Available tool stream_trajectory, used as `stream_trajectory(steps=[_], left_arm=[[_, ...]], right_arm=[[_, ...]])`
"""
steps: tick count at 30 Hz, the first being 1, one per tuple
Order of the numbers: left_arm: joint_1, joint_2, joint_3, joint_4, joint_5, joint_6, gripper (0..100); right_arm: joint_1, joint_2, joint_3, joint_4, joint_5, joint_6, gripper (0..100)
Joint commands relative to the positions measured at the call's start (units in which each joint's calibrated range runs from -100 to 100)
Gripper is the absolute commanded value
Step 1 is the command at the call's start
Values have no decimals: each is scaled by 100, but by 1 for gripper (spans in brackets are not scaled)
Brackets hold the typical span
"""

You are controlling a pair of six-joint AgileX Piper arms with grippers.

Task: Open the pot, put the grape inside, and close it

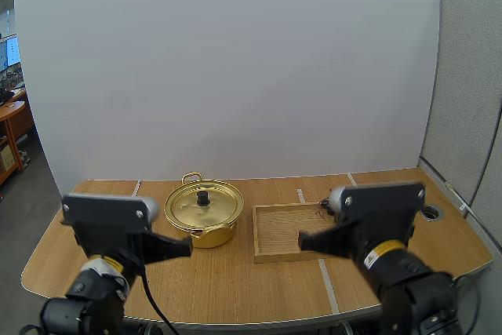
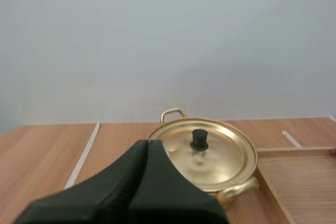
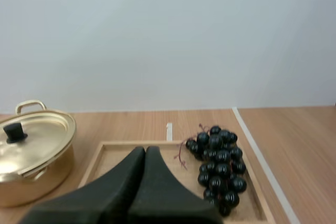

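While lid [image 1: 205, 208] covers pot [image 1: 210, 235] | grapes [image 3: 218, 169] lie in tray [image 1: 278, 233]

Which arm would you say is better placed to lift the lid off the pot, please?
Left. The left gripper, shut, points at the pot, well short of the black knob of its lid. The right gripper hangs over the wooden tray beside the grapes, farther off.

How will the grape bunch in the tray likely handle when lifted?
The bunch of grapes is many round berries on thin reddish stems, so it will probably sag and dangle rather than lift stiffly. The glossy berries look slippery; a pinch may slide off one. Lying flat in the wooden tray, it seems unlikely to roll.
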Motion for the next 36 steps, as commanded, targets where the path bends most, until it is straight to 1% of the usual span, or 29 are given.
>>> stream_trajectory(steps=[1,7,10,15,20,22,25,31,36], left_arm=[[9,-24,-653,69,-70,39,0],[9,-24,-1654,69,-70,39,0],[9,-24,-2197,176,257,39,0],[9,-24,-3039,249,1503,39,0],[9,-24,-3630,285,2316,57,0],[9,-24,-3796,309,2643,57,0],[9,-24,-3912,309,2938,135,0],[9,27,-3930,309,2968,238,0],[9,557,-3936,309,2988,238,0]], right_arm=[[-20,-25,-992,15,-134,0,0],[-20,-25,-1850,15,-116,-27,0],[-20,-25,-2217,15,185,-27,0],[-20,-25,-2734,15,1047,-27,0],[-20,-25,-3352,15,2398,-27,0],[-20,-25,-3598,15,2836,-27,0],[-20,-25,-3866,-23,3138,-27,0],[-20,-25,-4208,-34,3294,-27,0],[-20,259,-4270,-34,3294,-27,0]])
